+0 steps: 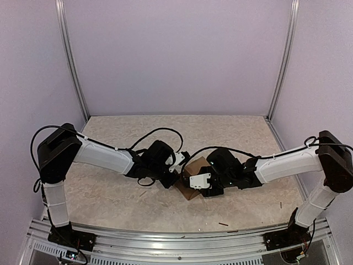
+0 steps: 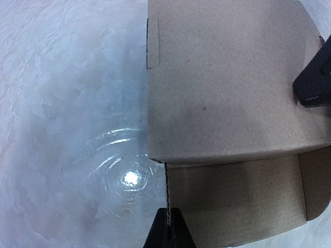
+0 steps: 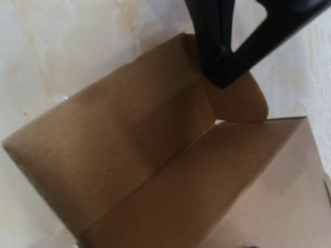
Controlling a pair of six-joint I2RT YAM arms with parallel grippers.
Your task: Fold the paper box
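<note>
Pale lilac walls, aluminium corner posts, mottled beige tabletop

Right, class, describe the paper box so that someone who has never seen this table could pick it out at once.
On the pale table, follow the left arm and the right arm inward to where they meet. Between them sits the paper box, partly folded with one side open. It is the only brown cardboard thing; the tiny dark scraps nearby are mere slivers.

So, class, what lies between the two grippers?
The paper box, shown in the top view: it fills the gap between the left gripper and the right gripper.
</note>
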